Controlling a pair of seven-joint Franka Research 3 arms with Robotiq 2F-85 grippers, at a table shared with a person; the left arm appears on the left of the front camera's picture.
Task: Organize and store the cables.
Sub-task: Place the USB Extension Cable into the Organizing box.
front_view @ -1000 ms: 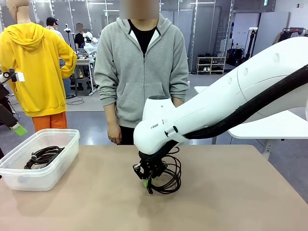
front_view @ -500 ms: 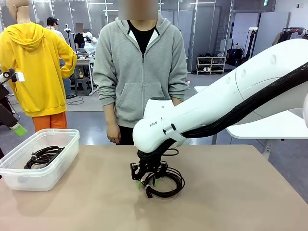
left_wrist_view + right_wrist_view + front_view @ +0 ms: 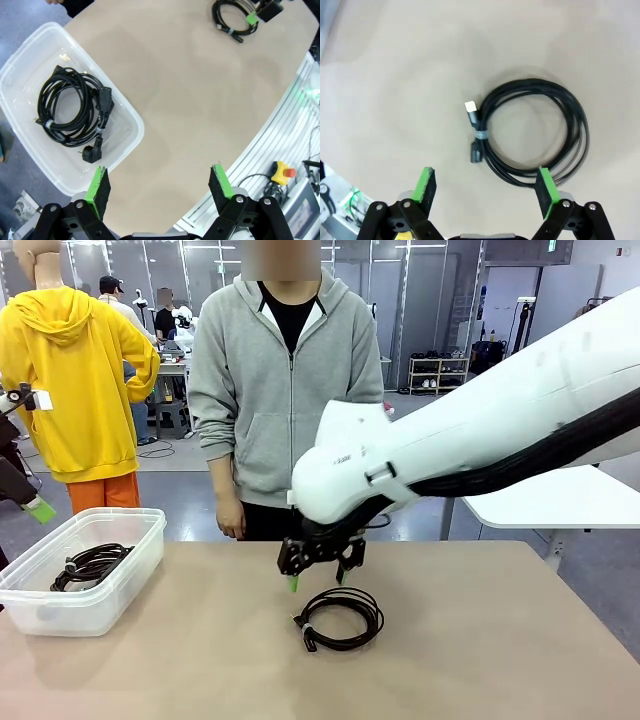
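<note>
front view: right tool [image 3: 318,565] has let go and lifted, jaws spread wide, hanging just above the thin black coiled cable [image 3: 340,618], which now lies flat on the tan desk [image 3: 500,640] mid-table instead of being pinched like a second ago.
front view, bin: clear plastic tub [image 3: 120,590] at desk's left already has another black coiled power cord [image 3: 92,565] inside.
left wrist view: left tool [image 3: 159,182] wide open, empty, hovering over the tub's edge.
right wrist view: coil sits loose on the desk beyond the open green pads [image 3: 426,184], touching neither.
meaning: looks like a drop, so this one isn't stored yet, probably needs a regrasp.
</note>
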